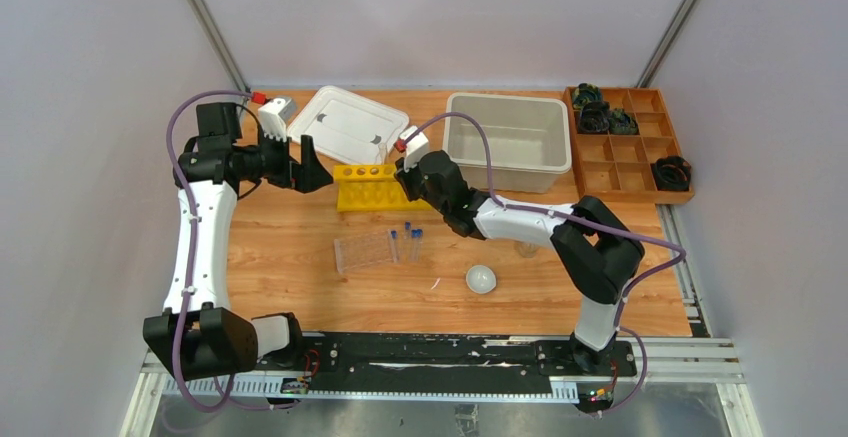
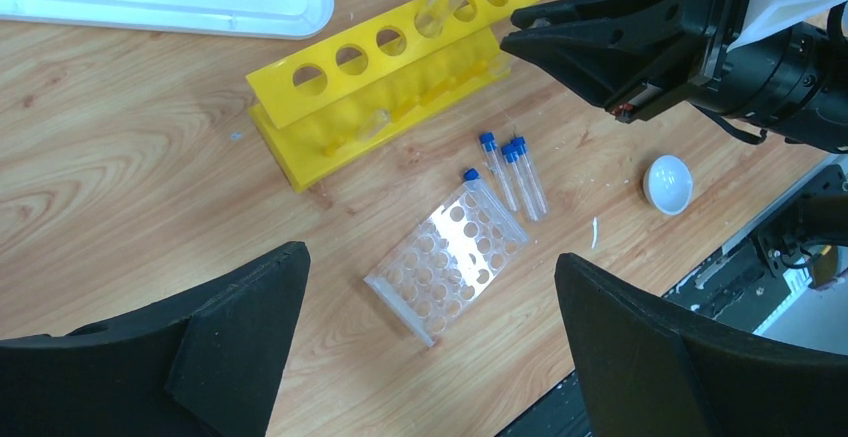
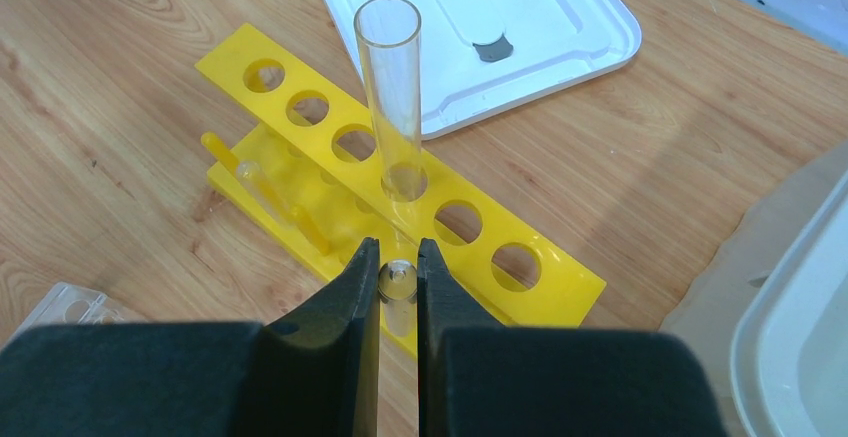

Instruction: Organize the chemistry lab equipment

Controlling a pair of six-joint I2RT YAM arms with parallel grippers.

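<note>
Right gripper (image 3: pixel 398 255) — tight on clear tube (image 3: pixel 389 87)

One yellow rack (image 2: pixel 400 77), one clear rack (image 2: pixel 448 257), four blue-capped tubes (image 2: pixel 520 177), one dish (image 2: pixel 668 184)

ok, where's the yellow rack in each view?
Top external: yellow rack at centre.
Left wrist: yellow rack upper middle.
Right wrist: yellow rack centre, beyond the right pincer nipping a clear tube.
Shared landmark: white lid beside it.
</note>
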